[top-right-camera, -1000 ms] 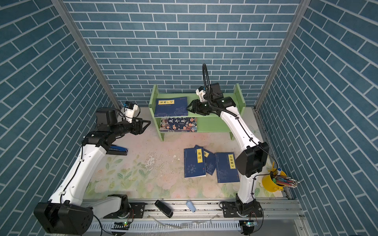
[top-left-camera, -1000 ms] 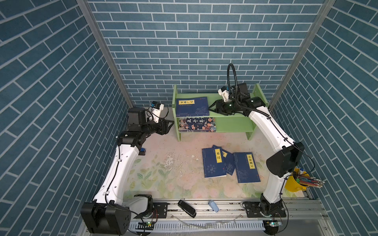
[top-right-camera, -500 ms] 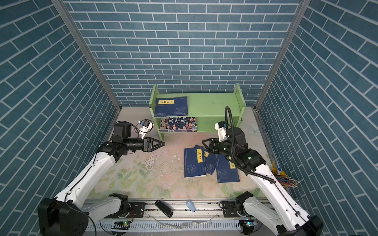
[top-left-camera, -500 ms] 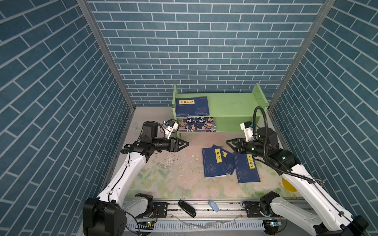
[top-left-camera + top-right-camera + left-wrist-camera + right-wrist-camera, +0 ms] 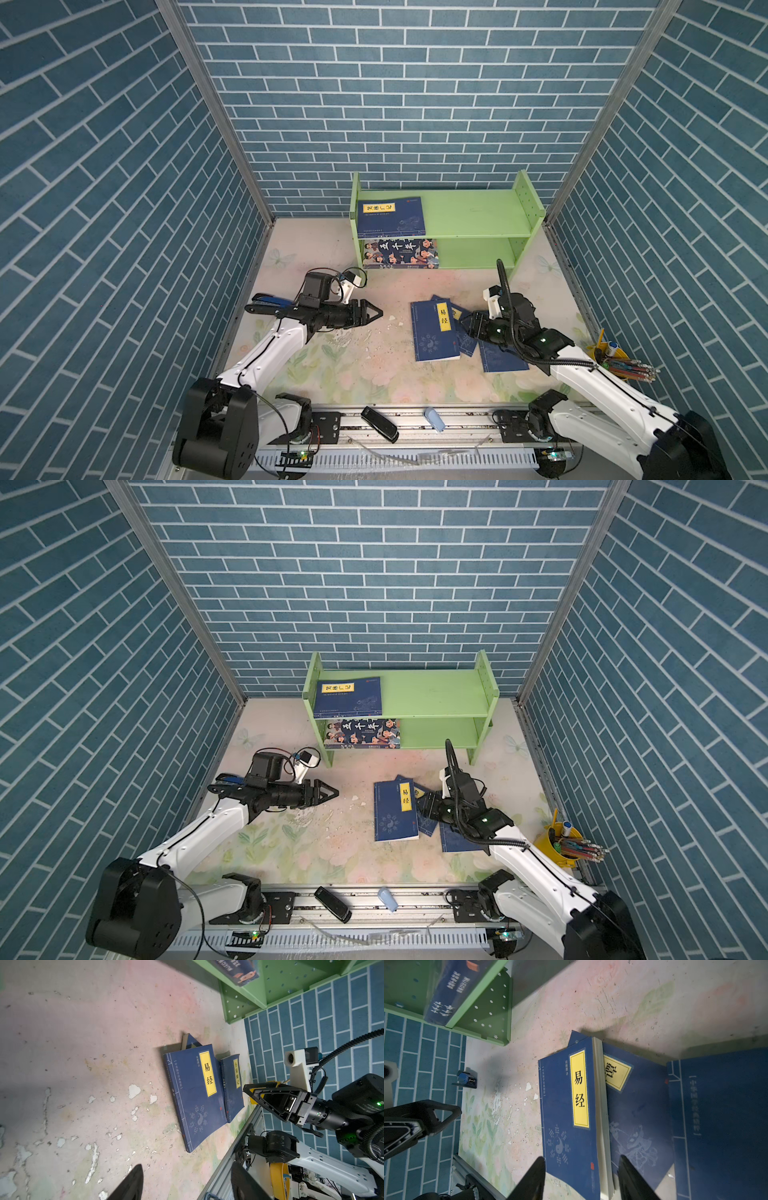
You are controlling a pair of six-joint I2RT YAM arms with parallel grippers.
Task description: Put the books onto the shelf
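Shelf [image 5: 478,216], far centre: shelved navy book [image 5: 390,216] flat on the top tier, left end; cartoon book [image 5: 401,253] on the lower tier beneath. Three loose navy books [image 5: 434,332] overlap on the mat [image 5: 332,374], right of centre. Left gripper [image 5: 374,316]: jaws apart, empty, left of them. Right gripper [image 5: 468,329]: jaws apart over them, seemingly not touching.

One shelf [image 5: 478,216], one cartoon book [image 5: 400,253], four navy books [image 5: 434,328] (one shelved)

Lab robot cell with brick-print walls [image 5: 415,104]
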